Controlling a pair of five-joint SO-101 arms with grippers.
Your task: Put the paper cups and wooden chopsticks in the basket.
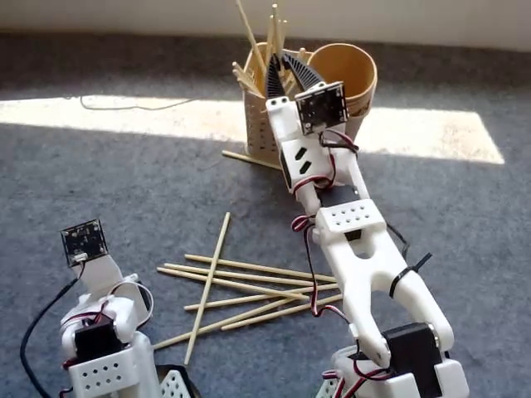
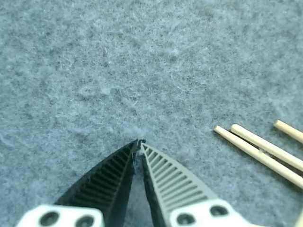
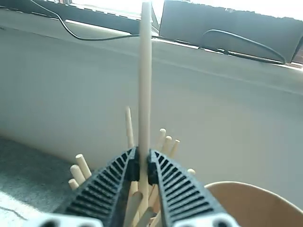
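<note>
A tan slatted basket [image 1: 264,133] stands upright at the back of the carpet with several wooden chopsticks [image 1: 249,41] sticking out of it. A brown paper cup [image 1: 344,70] leans in it on the right side. My right gripper [image 1: 282,68] is above the basket, shut on one upright chopstick [image 3: 144,90]. Other chopstick ends [image 3: 81,168] and the cup rim [image 3: 246,189] show beneath it. Several loose chopsticks [image 1: 249,282] lie crossed on the carpet mid-table. My left gripper [image 2: 141,144] rests shut and empty low over the carpet, near some chopstick ends [image 2: 258,149].
One chopstick [image 1: 249,159] lies on the carpet against the basket's base. A black cable [image 1: 124,105] runs along the sunlit strip at the back. Grey carpet [image 1: 108,182] lies bare to the left of the pile.
</note>
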